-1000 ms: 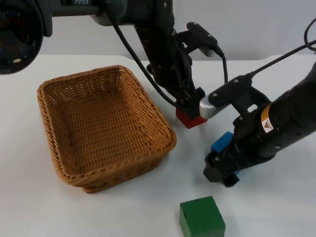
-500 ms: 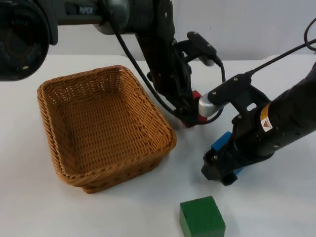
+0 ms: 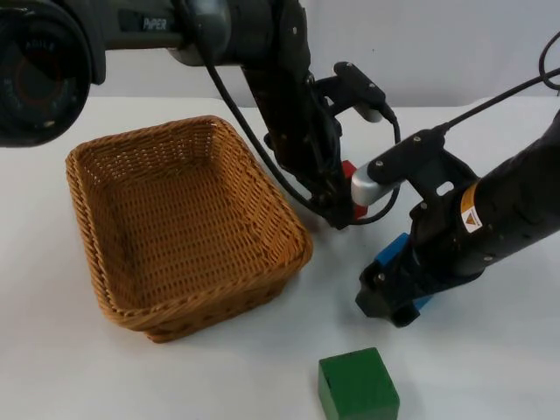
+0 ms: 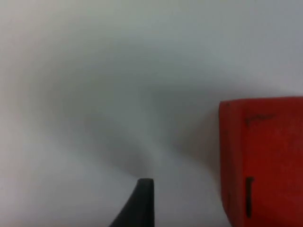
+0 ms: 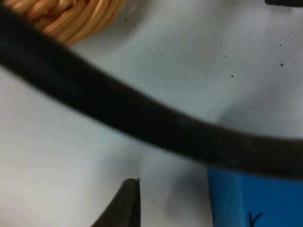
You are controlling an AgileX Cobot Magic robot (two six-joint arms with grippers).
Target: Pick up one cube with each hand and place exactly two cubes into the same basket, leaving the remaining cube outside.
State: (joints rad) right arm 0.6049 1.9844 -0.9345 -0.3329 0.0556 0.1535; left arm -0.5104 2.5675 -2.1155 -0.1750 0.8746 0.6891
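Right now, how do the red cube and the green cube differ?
The red cube sits at the left gripper, close beside the wicker basket; the green cube stands alone at the table's near edge, far from the left gripper. Red is mostly hidden by the arm; green shows fully. Both are outside the basket.

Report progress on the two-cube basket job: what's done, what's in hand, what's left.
Done: nothing is in the wicker basket yet. In hand: the left gripper is closing on the red cube, close to the basket's right rim; the right gripper is closing on the blue cube, near the table. Left: carry both cubes over the basket and release them, leaving the green cube where it sits on the table.
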